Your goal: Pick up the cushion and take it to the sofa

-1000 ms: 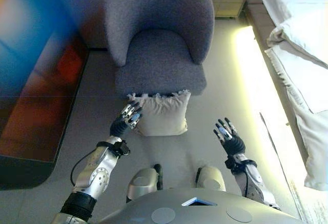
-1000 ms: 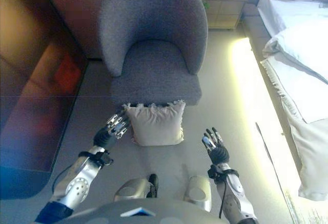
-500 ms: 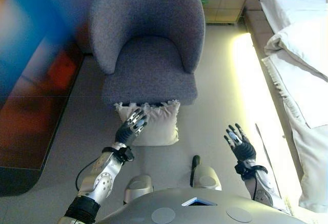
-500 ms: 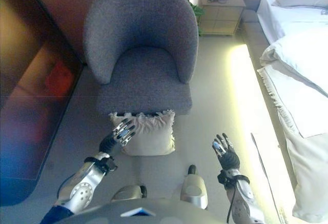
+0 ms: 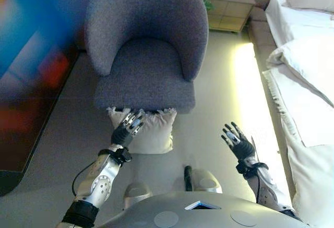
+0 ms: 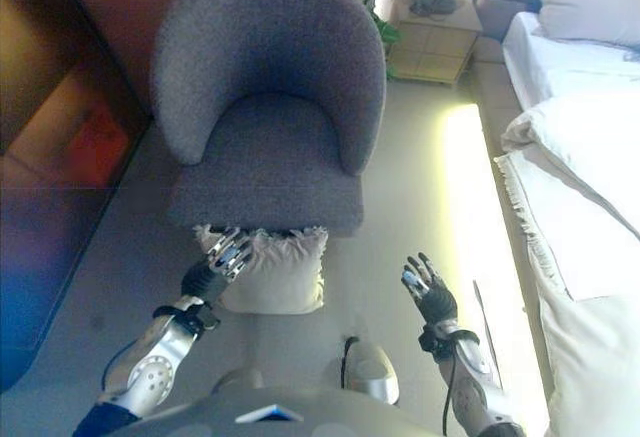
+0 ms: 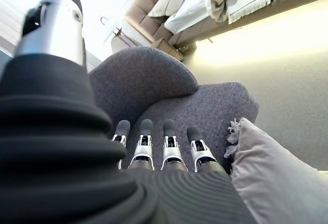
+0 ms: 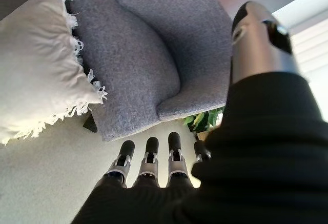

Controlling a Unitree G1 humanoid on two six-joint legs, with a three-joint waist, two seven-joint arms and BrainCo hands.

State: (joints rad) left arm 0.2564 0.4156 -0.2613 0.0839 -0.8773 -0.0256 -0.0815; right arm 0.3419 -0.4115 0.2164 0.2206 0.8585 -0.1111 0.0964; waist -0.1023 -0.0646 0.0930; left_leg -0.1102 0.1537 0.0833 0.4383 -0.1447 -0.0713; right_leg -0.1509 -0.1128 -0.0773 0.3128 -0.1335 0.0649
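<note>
A beige fringed cushion (image 5: 150,131) lies on the floor, leaning against the front of a grey upholstered armchair (image 5: 146,45). My left hand (image 5: 127,129) is open, its fingers straight, over the cushion's left edge; the left wrist view shows the cushion (image 7: 277,178) just beside the fingers (image 7: 169,144). My right hand (image 5: 237,142) is open and empty, held above the floor to the right of the cushion, well apart from it. The right wrist view shows the cushion (image 8: 38,65) and the armchair (image 8: 138,55) past my fingers (image 8: 148,160).
A bed with white bedding (image 5: 308,66) runs along the right side, with a lit strip of floor (image 5: 250,92) beside it. A wooden bedside table (image 5: 229,1) stands behind the armchair. A dark cabinet (image 5: 31,82) lies to the left.
The camera has shifted, so the armchair and cushion sit further left and lower in the picture. My left hand has stayed over the cushion's left edge. My right hand stays open to the right.
</note>
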